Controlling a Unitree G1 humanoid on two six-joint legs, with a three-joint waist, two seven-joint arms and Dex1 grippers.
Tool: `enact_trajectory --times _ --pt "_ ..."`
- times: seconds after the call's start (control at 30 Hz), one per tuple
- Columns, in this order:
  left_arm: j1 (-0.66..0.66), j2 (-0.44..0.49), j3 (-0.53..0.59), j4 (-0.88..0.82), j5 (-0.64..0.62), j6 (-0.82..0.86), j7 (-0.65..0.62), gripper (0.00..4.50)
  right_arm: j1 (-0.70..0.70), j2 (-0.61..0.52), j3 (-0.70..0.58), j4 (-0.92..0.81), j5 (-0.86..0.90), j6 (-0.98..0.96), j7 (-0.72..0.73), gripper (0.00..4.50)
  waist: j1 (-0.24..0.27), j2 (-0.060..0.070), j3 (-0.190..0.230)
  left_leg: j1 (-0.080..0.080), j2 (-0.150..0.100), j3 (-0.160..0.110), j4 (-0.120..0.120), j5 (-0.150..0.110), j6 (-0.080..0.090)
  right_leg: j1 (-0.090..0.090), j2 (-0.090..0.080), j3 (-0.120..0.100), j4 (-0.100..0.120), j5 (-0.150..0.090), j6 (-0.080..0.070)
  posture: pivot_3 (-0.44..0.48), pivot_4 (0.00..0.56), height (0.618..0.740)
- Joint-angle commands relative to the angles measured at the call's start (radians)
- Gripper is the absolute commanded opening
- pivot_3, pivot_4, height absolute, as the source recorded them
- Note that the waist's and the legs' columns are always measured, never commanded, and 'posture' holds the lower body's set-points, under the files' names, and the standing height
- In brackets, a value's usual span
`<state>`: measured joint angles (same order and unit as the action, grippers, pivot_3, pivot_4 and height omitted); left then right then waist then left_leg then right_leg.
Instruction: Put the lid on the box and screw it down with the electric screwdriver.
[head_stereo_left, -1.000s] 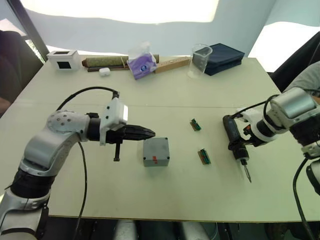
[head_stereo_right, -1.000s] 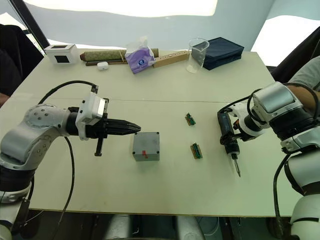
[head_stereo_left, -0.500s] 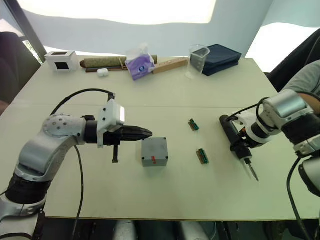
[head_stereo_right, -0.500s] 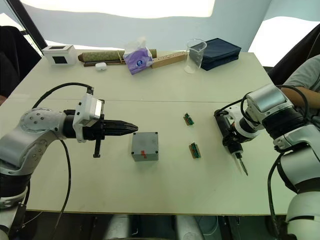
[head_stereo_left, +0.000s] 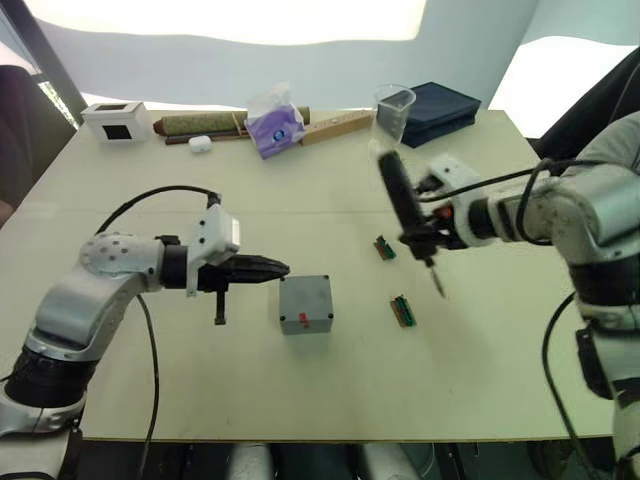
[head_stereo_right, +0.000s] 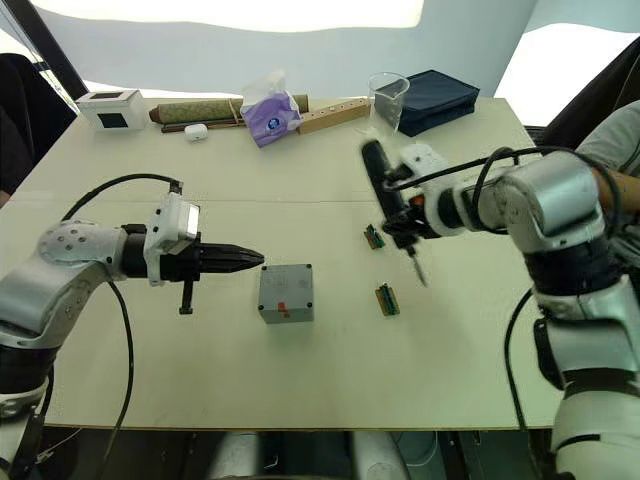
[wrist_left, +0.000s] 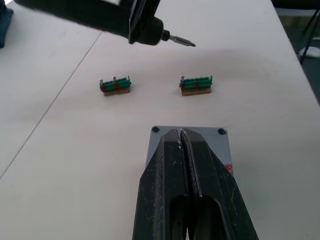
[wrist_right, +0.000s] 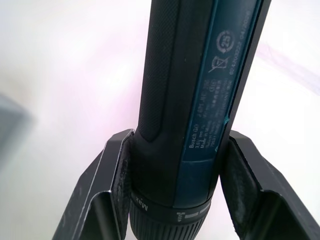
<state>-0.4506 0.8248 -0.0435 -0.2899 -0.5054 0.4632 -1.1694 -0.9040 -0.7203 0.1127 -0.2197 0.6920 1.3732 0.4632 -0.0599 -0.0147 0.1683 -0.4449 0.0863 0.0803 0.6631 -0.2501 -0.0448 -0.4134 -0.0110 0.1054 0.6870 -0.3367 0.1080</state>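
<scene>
nearest in, the box sits flat on the table, red mark toward the front edge, and the lid looks already seated on top, with dark screw spots at its corners. the left gripper hovers just beside the box's left edge, fingers pressed together, holding nothing. a touch further out, 2 small green terminal blocks lie to the right of the box, apart from it. above them the right gripper is clamped round the electric screwdriver, which is off the table, tilted, bit pointing down near the 2 blocks, well short of the box. at the far edge: a clear cup, a dark blue case, a purple tissue pack, a white box with a black window.

the risks, as i judge them: the tilted bit could land beside a screw hole and skate off. with the box unheld, a sideways push could slide it. the low sweep could clip a green block.
</scene>
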Motion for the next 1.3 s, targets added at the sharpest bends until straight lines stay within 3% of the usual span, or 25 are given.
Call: enact_trajectory --times 0.03,0.23,0.4,0.8,1.3 --pt "-0.009 0.006 -0.035 0.015 0.053 -0.053 -0.026 0.00 0.059 0.129 -0.157 -0.174 -0.016 -0.236 -0.065 1.90 0.005 0.000 0.000 0.000 0.000 0.000 0.001 0.000 0.000 0.000 0.000 0.000 0.000 0.000 0.000 0.000 0.150 0.740" --pt "-0.018 -0.025 -0.087 0.050 0.107 -0.089 -0.031 0.00 0.156 0.298 -0.191 -0.238 -0.083 -0.484 -0.136 1.90 0.024 -0.001 0.000 0.000 -0.001 0.000 0.002 0.001 -0.001 0.002 -0.001 -0.001 0.000 0.000 0.000 0.000 0.150 0.740" --pt "-0.026 -0.097 -0.144 0.143 0.158 -0.103 -0.005 0.00 0.346 0.363 -0.125 -0.314 -0.145 -0.705 -0.074 1.90 0.027 -0.001 0.000 0.001 -0.001 -0.001 0.002 0.001 -0.002 0.003 0.000 -0.002 0.000 0.000 0.000 0.000 0.150 0.740" --pt "-0.071 -0.162 -0.203 0.285 0.233 -0.135 -0.026 0.00 0.451 0.410 -0.037 -0.343 -0.215 -0.819 -0.069 1.90 0.018 -0.001 0.000 0.003 -0.001 -0.002 0.002 0.002 -0.004 0.004 0.000 -0.001 0.002 0.000 0.000 0.000 0.150 0.740" --pt "-0.095 -0.185 -0.212 0.322 0.255 -0.169 -0.059 0.00 0.484 0.404 -0.028 -0.366 -0.214 -0.819 -0.048 1.90 0.019 -0.001 -0.001 0.004 -0.001 -0.002 0.002 0.003 -0.005 0.006 0.000 -0.002 0.002 0.000 0.000 0.000 0.150 0.740"
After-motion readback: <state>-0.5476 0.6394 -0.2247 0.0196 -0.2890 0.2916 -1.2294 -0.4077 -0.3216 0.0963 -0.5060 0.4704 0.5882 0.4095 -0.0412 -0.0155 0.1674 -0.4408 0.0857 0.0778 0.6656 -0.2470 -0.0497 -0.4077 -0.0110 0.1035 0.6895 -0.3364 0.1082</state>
